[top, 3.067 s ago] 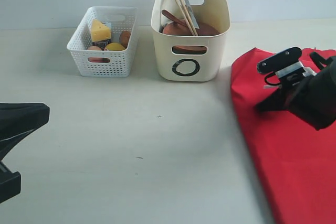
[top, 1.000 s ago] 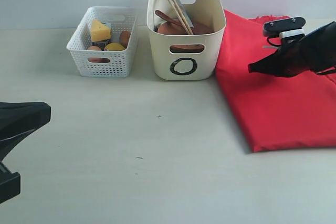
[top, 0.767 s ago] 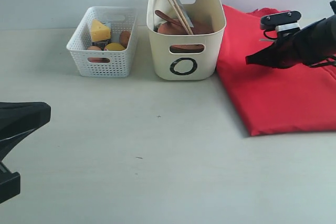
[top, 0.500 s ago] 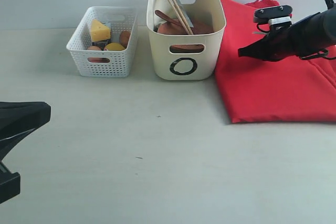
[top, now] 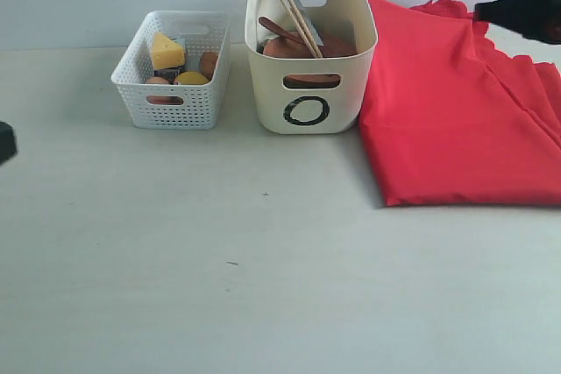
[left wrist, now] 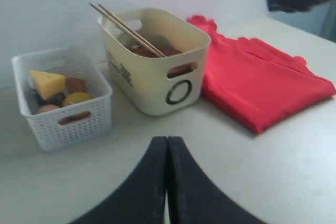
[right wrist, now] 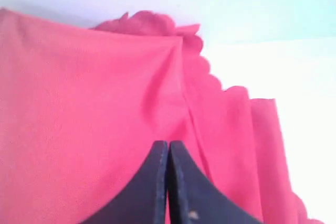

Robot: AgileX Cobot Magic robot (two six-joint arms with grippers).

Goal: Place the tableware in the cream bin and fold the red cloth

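The cream bin point(top: 312, 54) point(left wrist: 157, 66) stands at the back middle with its black "O" facing front. Chopsticks point(top: 289, 6) point(left wrist: 126, 22) stick out of it, and the brown plate point(top: 307, 47) and wooden spoon point(top: 279, 29) show inside; the other tableware is hidden. The red cloth point(top: 456, 111) point(left wrist: 257, 87) point(right wrist: 105, 103) lies folded to the right of the bin, scalloped edge at the back. My right gripper point(top: 482, 11) point(right wrist: 168, 145) hangs shut and empty above the cloth's far corner. My left gripper point(left wrist: 167, 140) is shut and empty, pointing at the bin from a distance.
A white lattice basket point(top: 172, 81) point(left wrist: 63, 103) with a cheese wedge point(top: 166, 50) and other food stands left of the cream bin. A pale wall runs behind the table point(top: 263, 260).
The right gripper slid the cloth toward the back and rose to the upper right. The left arm has withdrawn almost out of the exterior view.
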